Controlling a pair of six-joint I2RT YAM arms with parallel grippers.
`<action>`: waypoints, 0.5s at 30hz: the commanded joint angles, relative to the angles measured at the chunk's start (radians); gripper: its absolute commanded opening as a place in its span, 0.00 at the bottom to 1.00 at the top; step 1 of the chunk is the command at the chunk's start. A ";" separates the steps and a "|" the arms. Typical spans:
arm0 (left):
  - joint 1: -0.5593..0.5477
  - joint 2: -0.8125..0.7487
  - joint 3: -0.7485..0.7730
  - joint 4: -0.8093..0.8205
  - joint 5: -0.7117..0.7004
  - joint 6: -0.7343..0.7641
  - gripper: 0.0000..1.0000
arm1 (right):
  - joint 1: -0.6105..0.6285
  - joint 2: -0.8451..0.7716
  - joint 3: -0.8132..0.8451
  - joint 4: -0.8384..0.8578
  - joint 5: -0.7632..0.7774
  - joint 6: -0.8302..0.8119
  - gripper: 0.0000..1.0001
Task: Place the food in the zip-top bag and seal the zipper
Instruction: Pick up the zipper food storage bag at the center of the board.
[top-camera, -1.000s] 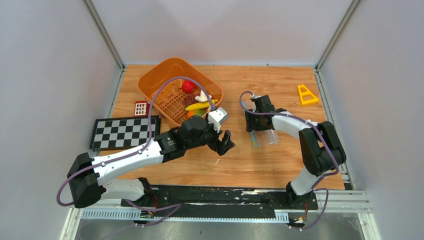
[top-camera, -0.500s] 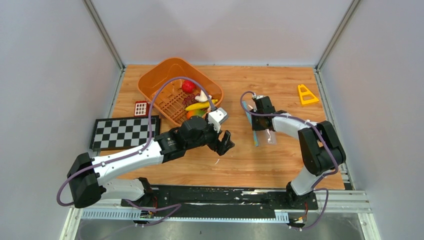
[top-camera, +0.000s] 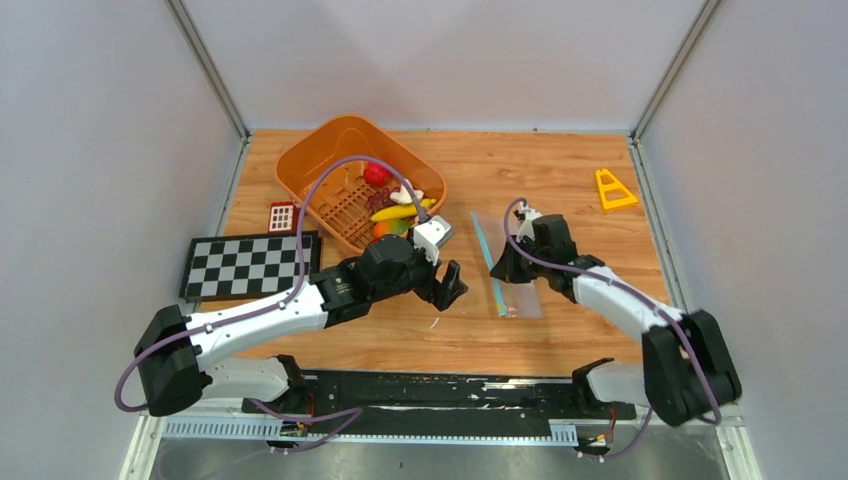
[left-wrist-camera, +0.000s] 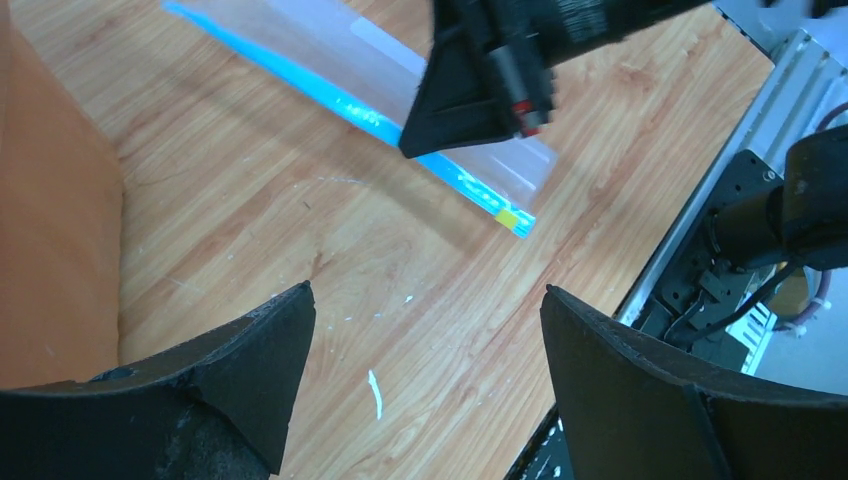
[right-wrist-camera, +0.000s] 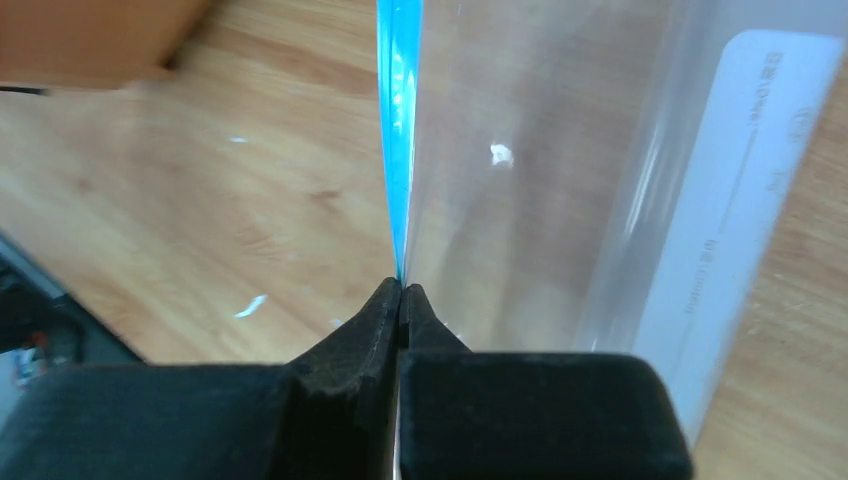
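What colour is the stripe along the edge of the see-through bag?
Bright blue. The stripe shows best in the right wrist view.

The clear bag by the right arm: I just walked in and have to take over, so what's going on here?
The right gripper is shut on the zipper, the teal strip along the edge of the zip-top bag, which it holds up off the table. The left gripper is open and empty, hovering between the bag and the orange basket. The food lies in the basket; none is in the bag yet.
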 joint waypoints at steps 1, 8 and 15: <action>-0.003 -0.037 -0.030 0.102 -0.062 -0.067 0.91 | 0.002 -0.203 -0.075 0.114 -0.118 0.152 0.00; -0.002 -0.087 -0.072 0.193 -0.118 -0.162 0.81 | 0.002 -0.446 -0.187 0.175 -0.202 0.279 0.00; 0.038 -0.149 -0.062 0.208 -0.155 -0.191 0.75 | 0.002 -0.529 -0.214 0.210 -0.331 0.268 0.00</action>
